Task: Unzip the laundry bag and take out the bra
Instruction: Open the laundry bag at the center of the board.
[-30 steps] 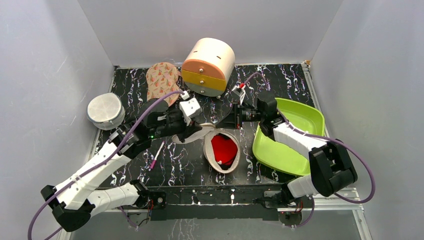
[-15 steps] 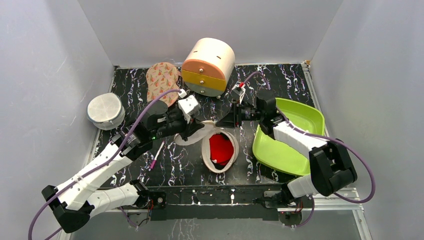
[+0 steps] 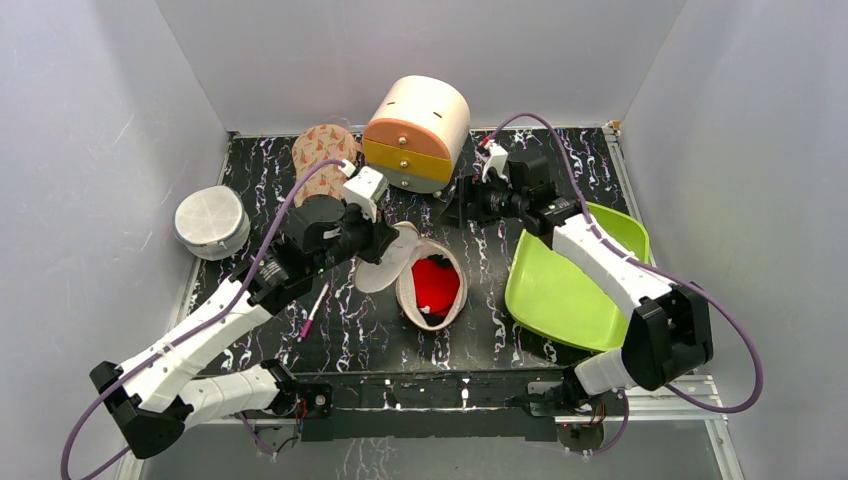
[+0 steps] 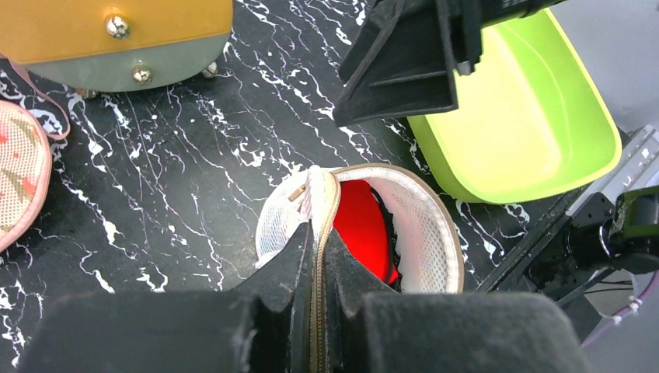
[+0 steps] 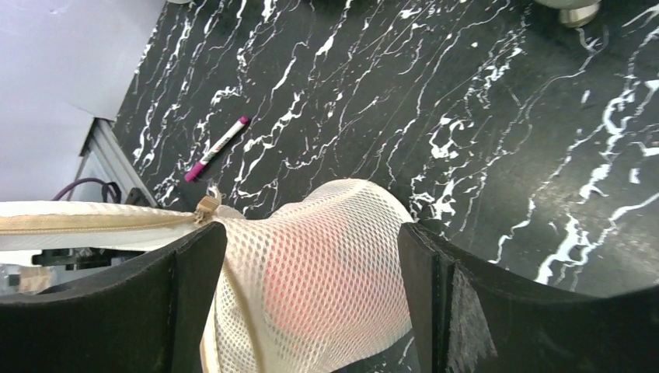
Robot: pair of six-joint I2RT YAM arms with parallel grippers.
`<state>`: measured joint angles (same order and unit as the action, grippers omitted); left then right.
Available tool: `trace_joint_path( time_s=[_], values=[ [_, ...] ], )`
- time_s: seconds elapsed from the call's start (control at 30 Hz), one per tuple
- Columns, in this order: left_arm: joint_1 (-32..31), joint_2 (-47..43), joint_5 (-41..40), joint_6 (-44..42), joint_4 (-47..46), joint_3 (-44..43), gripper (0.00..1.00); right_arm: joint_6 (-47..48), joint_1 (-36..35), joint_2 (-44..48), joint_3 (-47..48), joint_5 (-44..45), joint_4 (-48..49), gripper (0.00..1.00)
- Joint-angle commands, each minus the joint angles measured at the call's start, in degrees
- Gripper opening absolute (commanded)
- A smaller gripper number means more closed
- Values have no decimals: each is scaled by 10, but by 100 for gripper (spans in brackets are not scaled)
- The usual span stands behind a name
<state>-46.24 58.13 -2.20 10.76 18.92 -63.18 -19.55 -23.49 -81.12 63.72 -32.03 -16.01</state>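
Left claw point(image 4: 317, 237) clamps the zip rim of the laundry bag point(image 4: 431, 241) so the bra point(image 4: 361, 229) lies exposed; right claw point(image 5: 311, 249) open, empty

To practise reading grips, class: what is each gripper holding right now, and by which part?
The left gripper is shut on the laundry bag, pinching its opened zip rim. The right gripper is open and holds nothing.

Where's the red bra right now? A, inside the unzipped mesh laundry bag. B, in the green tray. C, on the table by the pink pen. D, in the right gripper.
A: the bra shows inside the open laundry bag, whose zip edge the left gripper pinches; the right gripper is open and empty.
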Motion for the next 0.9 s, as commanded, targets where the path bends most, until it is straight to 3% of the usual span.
trace_joint_path(
  time_s=[0.0,0.2,0.4,0.73,0.87],
  values=[
    [-2,9,-28,34,5,-30,0,57,-2,27,54,50,-86,76],
    [-2,16,-59,36,9,-31,0,69,-84,76,44,79,-91,52],
    [-2,26,-74,28,23,-44,0,54,-217,107,-7,166,-56,51],
    [4,64,-108,-1,68,-60,0,37,-235,75,-66,184,-42,49],
    [31,102,-148,-66,94,-51,13,36,-235,67,-72,221,-53,50]
  ],
)
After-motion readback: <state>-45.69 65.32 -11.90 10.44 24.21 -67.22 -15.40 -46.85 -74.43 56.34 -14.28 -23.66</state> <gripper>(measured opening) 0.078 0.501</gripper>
